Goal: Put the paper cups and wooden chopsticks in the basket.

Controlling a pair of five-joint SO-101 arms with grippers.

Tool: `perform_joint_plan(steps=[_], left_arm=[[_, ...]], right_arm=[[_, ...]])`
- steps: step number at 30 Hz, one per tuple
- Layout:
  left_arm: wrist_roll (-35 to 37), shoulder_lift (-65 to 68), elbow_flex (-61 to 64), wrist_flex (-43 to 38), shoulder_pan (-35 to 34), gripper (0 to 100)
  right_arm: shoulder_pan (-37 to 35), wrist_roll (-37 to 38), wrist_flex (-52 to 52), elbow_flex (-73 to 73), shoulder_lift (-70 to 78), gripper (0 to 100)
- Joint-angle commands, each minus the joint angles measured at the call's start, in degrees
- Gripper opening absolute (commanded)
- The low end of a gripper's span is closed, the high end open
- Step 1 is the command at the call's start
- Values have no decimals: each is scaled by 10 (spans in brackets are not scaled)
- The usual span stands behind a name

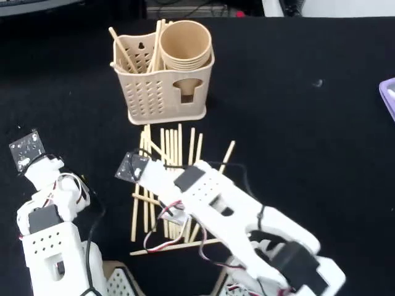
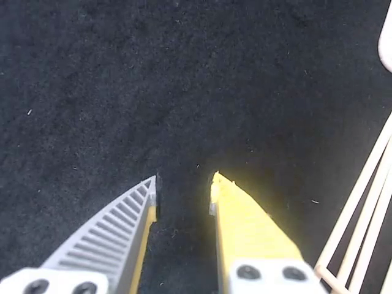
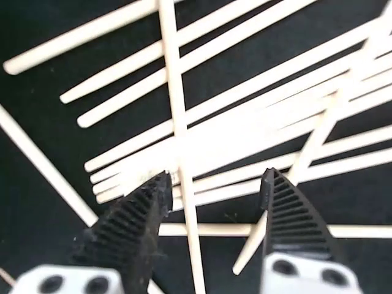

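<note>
Hovering spread wide over the loose chopsticks (image 3: 245,144), the right gripper (image 3: 217,176) grips nothing; the left gripper (image 2: 184,179), only partly open, hangs over the table (image 2: 122,92)

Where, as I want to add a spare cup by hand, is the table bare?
Bare table lies right of the basket, out to the purple object at the edge, and left of the basket beyond the left gripper. It is crowded in front of the basket: loose chopsticks lie there under the open right gripper.

Robotics lab bench, black cloth table (image 1: 321,160), two white arms (image 1: 228,216), loose wiring (image 1: 162,237)
</note>
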Motion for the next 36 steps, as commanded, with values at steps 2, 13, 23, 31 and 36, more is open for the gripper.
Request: perform_joint_plan(steps=[2, 13, 23, 31, 36], left_arm=[[6, -7, -6, -7, -5, 152], [6, -7, -6, -6, -4, 152], [6, -7, -5, -8, -4, 152], [6, -7, -5, -8, -4, 152], [6, -7, -5, -8, -4, 152]], right_arm=[[-6, 6, -13, -27, 32, 237], [-2, 6, -12, -26, 51, 11], [47, 59, 100, -58, -45, 11], [44, 146, 104, 55, -104, 11], [33, 214, 106, 103, -108, 11]])
